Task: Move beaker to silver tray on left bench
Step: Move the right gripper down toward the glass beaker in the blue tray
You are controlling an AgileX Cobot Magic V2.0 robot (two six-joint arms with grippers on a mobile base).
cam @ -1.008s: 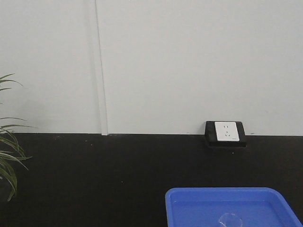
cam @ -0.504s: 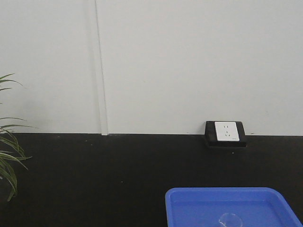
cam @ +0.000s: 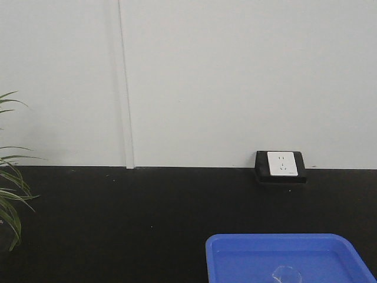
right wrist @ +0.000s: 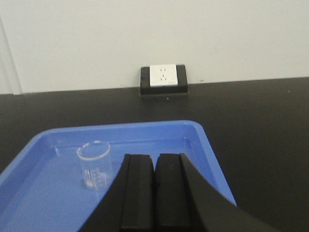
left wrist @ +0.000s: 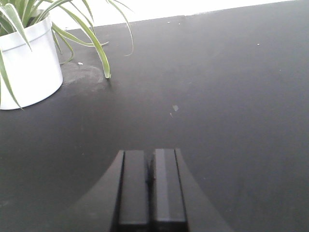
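Observation:
The small clear glass beaker (right wrist: 95, 165) stands upright inside a bright blue plastic tray (right wrist: 203, 145); its rim also shows at the bottom of the front view (cam: 287, 275). My right gripper (right wrist: 154, 157) is shut and empty, just right of the beaker and a little nearer the camera. My left gripper (left wrist: 150, 153) is shut and empty above the matte black bench top (left wrist: 231, 96). The silver tray is out of view.
A white pot (left wrist: 29, 63) with a long-leaved green plant stands at the far left of the bench; its leaves show in the front view (cam: 9, 194). A black-and-white wall socket (cam: 281, 166) sits where the bench meets the pale wall. The blue tray (cam: 235, 253) lies at the front right.

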